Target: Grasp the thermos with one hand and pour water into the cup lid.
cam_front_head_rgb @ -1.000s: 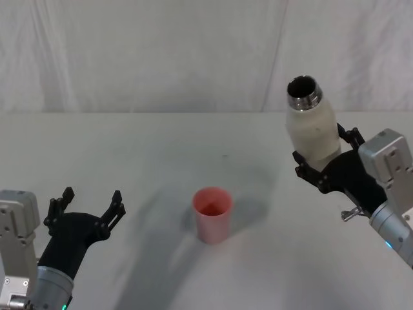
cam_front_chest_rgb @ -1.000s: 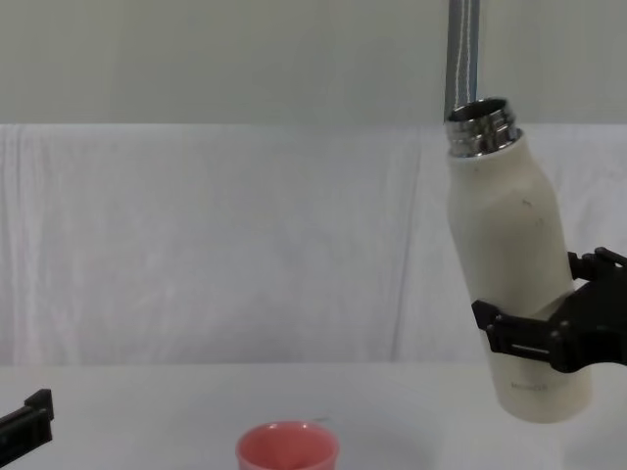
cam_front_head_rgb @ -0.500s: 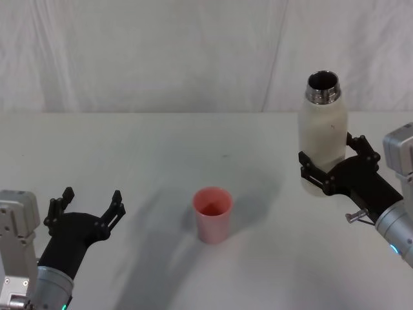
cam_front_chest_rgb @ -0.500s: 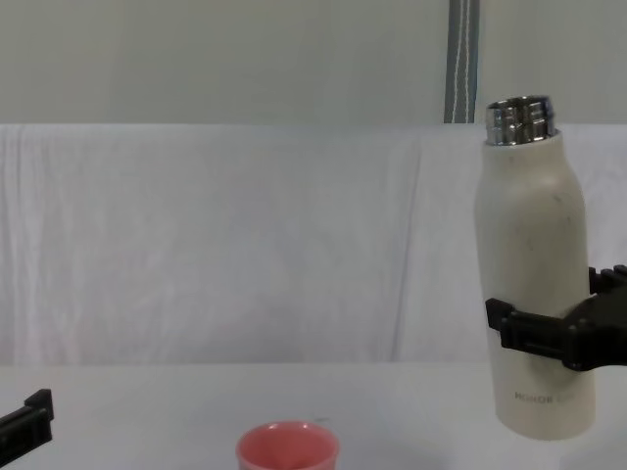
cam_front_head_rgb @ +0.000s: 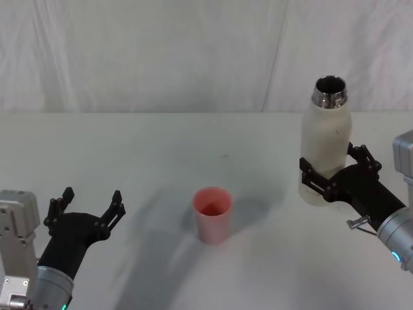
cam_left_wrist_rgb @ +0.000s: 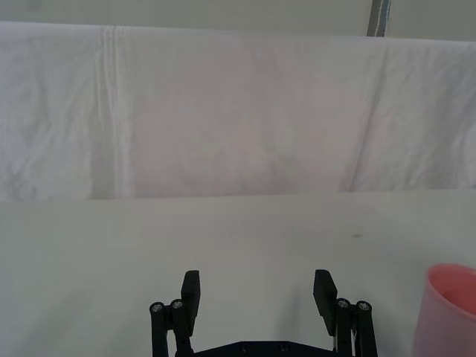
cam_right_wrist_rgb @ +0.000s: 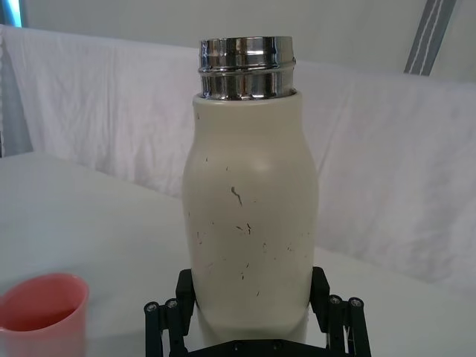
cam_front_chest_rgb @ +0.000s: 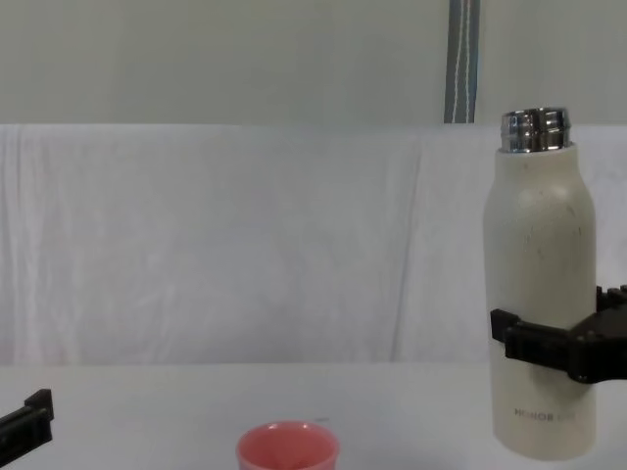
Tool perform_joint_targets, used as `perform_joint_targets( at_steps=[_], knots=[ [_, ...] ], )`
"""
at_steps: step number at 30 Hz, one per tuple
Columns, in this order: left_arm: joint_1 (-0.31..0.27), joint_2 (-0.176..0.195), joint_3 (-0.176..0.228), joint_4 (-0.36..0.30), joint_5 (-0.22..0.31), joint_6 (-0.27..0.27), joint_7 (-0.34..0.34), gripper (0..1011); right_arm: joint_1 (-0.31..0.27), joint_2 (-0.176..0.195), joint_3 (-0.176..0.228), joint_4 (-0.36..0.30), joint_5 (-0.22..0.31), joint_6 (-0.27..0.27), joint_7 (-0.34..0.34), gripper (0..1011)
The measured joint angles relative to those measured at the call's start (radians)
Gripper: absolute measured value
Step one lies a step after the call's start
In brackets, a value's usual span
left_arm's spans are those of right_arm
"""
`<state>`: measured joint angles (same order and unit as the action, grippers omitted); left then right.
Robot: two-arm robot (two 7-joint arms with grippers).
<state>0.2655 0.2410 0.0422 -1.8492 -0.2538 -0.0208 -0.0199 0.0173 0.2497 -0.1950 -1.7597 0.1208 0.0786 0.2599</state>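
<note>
- Since a second ago the thermos (cam_front_head_rgb: 326, 145) has swung from a lean toward the cup lid back to upright, and sits lower, at or just above the bench (cam_front_head_rgb: 161, 148).
- The right gripper (cam_front_head_rgb: 331, 173) has its fingers (cam_front_chest_rgb: 516, 343) clamped round the thermos's lower body.
- The cup lid stands well apart from those fingers, on their left.
- The left gripper (cam_front_head_rgb: 88, 208) idles low, fingers (cam_left_wrist_rgb: 190, 291) apart, holding nothing.
</note>
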Motion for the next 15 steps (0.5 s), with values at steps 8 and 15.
perform_joint_targets(
  at_steps=[8, 15],
  knots=[
    [0.0, 0.0, 0.0, 0.0, 0.0, 0.0, 0.0, 1001, -0.016, -0.001, 0.001, -0.003, 0.024, 0.009, -0.017, 953],
    [0.0, 0.0, 0.0, 0.0, 0.0, 0.0, 0.0, 1001, -0.03, -0.005, 0.011, 0.0, 0.041, 0.011, -0.035, 953]
  ],
)
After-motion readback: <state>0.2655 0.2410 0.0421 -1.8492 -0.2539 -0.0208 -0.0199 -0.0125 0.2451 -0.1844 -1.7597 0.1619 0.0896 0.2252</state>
